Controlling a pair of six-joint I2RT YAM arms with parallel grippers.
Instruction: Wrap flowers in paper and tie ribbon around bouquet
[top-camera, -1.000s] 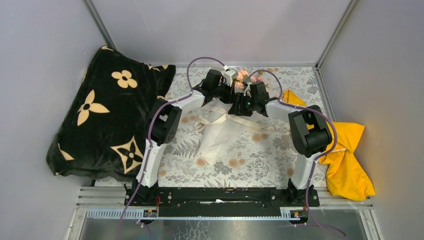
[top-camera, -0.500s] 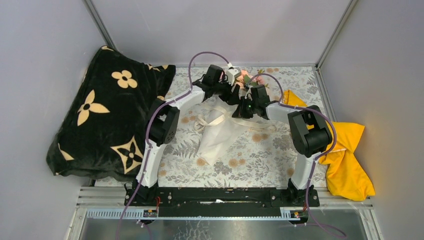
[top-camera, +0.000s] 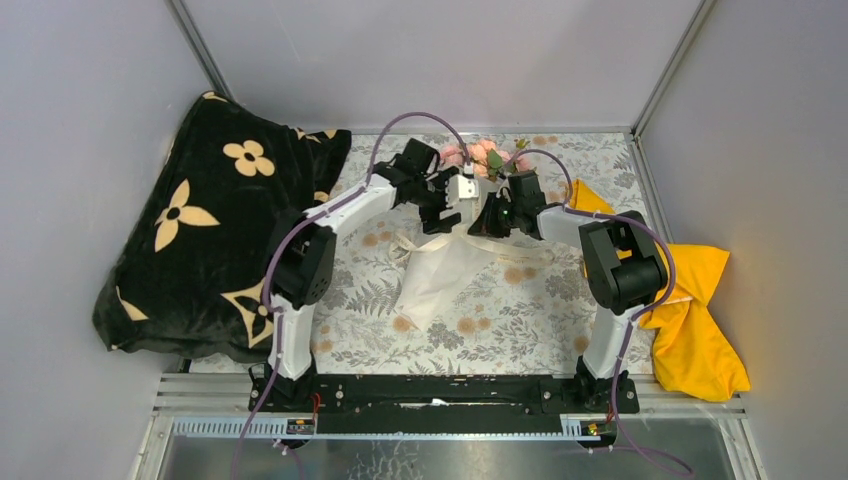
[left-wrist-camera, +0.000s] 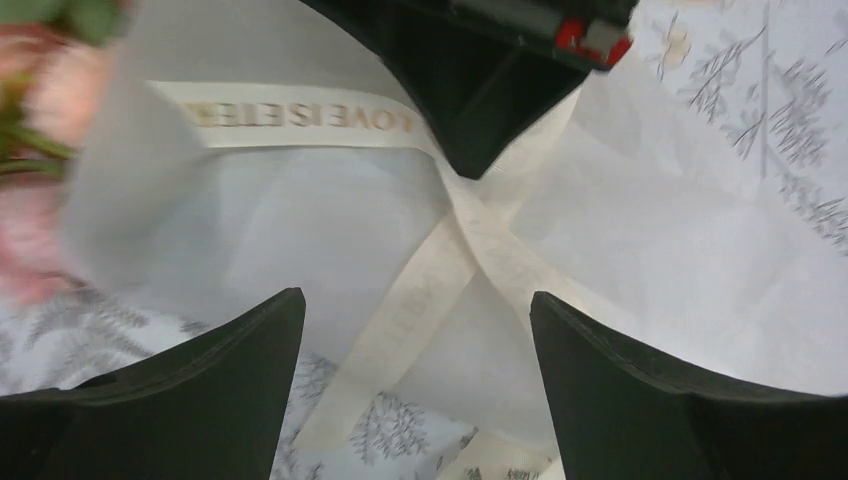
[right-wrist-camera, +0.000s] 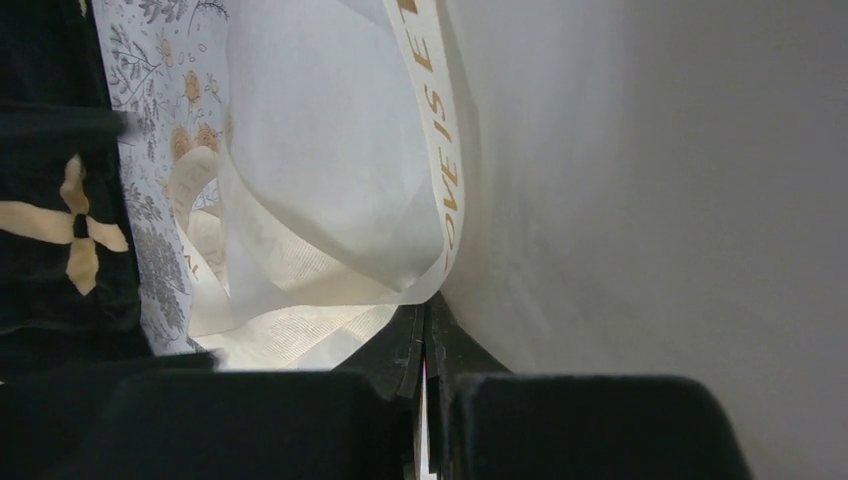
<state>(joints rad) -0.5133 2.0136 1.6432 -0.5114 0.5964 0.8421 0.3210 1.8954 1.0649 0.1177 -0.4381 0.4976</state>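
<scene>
Since a second ago our left gripper (left-wrist-camera: 415, 300) has drawn back a little toward its own side and let go, so its fingers now stand wide apart with nothing between them, while our right gripper (right-wrist-camera: 425, 335) has closed tight. It pinches the ribbon (left-wrist-camera: 440, 270) right where the two strands cross, directly ahead of the open left fingers and just below them. We judge this as a handover. The right hand keeps the crossing taut so the wrap does not slacken, which frees the left hand to go for a loose end. The bouquet (top-camera: 445, 270) lies on the tablecloth (top-camera: 500, 310) under both hands. Its paper (left-wrist-camera: 300, 230) spreads beneath and ahead of the left fingers, and the flowers (top-camera: 480, 157) poke out on the back-wall side of that hand, beyond the band of ribbon lying across the cone. From the right hand, the lettered strand runs straight out from the closed fingertips over the paper. Loose loops trail off below the left fingers, and they look like the next thing to gather. The knot is not yet tied.
</scene>
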